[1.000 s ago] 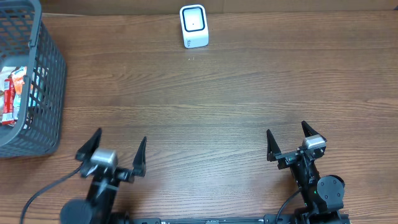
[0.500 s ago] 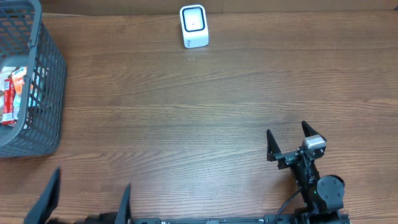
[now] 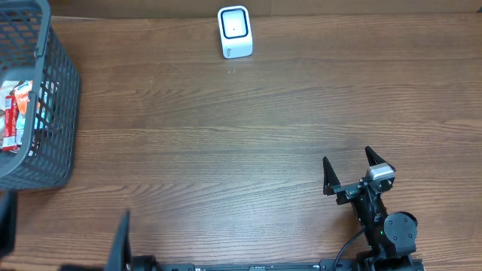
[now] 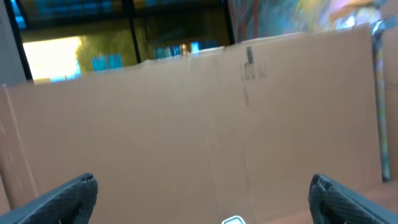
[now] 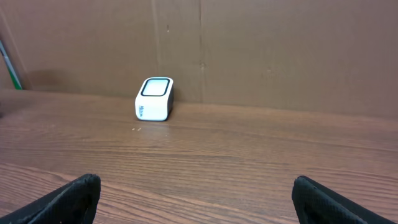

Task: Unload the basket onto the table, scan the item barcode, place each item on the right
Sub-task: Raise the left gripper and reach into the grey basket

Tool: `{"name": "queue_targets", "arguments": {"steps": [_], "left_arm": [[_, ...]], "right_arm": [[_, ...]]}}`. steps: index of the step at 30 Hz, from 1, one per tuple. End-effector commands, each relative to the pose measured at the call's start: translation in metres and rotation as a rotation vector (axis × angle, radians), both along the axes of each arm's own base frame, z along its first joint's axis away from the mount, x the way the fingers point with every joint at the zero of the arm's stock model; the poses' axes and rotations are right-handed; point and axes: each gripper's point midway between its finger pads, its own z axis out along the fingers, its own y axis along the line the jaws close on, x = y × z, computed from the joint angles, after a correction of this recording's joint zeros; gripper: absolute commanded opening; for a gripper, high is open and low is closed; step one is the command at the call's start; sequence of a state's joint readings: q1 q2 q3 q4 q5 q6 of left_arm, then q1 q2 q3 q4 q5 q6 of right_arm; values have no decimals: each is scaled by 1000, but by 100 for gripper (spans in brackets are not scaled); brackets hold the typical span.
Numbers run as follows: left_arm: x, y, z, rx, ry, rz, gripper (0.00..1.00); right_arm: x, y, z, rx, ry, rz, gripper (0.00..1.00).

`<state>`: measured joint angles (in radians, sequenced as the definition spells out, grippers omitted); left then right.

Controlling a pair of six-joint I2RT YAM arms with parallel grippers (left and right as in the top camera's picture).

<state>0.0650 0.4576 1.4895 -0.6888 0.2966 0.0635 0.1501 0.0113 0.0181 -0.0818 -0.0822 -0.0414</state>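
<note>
**A:** Where is the item sitting right now?

**B:** The snack packets (image 3: 16, 113) are lying in the grey basket (image 3: 60, 90) at the far left of the tabletop (image 3: 241, 120), and nothing is touching them. The white scanner (image 3: 234, 31) is standing at the far edge, well apart from the basket.

**A:** And what is changing?

**B:** The left fingers (image 3: 120, 241) are swinging back toward the near left corner. A second ago they were sitting further right over the tabletop. Now they are slipping half out of the overhead view, near the basket's front end. They are standing wide apart with nothing between them. Their wrist camera is pointing up at the cardboard wall (image 4: 186, 124), with only the scanner's top peeping in at the bottom.

**A:** And the right side?

**B:** The right fingers (image 3: 328, 175) are staying put near the front edge, spread apart and empty, facing the scanner.

**A:** So what is that telling us?

**B:** I am reading it as the left arm lifting and lining up to reach into the basket. Nothing is being picked yet, so the whole scan is still lying ahead
</note>
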Motion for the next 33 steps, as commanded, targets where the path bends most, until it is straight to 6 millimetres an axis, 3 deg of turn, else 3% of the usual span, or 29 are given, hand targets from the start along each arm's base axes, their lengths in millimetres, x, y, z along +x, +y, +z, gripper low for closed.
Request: {"name": "queue_targets", "arguments": {"steps": [1,7,11,14,15,19,24,29,33], "left_arm": [[31,4,24,17,61,17,100],[87,8,49,16,172,21,100],[133,18,37,2,308,66,100],[168,31,11,13,438,133,100],[187,40,-8,27,516,178,100],[227,61,-62,44,726,283,100],[267,65,-108,58,881,291,100],[295,60,-144,62,992,244,100],[304,68,-167,77,1067,284,100]], "right_arm": [[0,0,-2,-4,-4,0,100],[0,0,-2,-4,-4,0,100],[0,0,-2,-4,-4,0,100],[0,0,-2,-4,-4,0,100],[0,0,-2,-4,-4,0,100],[0,0,-2,-4,-4,0,100],[0,0,-2,-4,-4,0,100],[0,0,-2,-4,-4,0,100],[0,0,-2,-4,-4,0,100]]}}
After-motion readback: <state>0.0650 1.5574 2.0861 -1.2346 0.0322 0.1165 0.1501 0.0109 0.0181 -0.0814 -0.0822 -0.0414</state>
